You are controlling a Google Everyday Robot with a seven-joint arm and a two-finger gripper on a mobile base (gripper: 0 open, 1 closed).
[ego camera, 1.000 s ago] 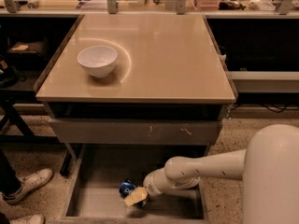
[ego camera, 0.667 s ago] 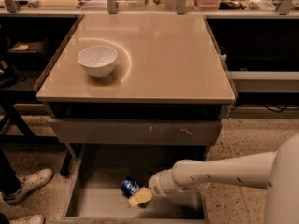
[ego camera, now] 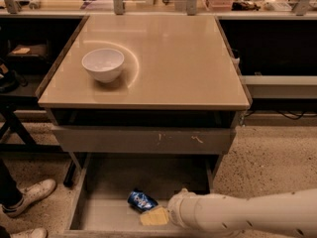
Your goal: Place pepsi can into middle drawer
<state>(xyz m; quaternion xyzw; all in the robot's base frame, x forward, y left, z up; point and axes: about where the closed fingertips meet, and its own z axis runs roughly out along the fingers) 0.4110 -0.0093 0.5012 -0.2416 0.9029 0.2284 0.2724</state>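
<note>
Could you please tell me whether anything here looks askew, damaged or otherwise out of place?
The pepsi can lies tipped over on the floor of the open middle drawer, not upright, just beside the tool at the drawer's front. The closed drawer front above shows pale scratches.

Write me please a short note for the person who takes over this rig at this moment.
The claw is low inside the open middle drawer, near its front, right beside the pepsi can. It does not grip the can.
The pepsi can lies on its side on the drawer floor.
The white bowl stands on the tabletop.
Done: the can is in the drawer.
Left: probably lift the arm out.
</note>
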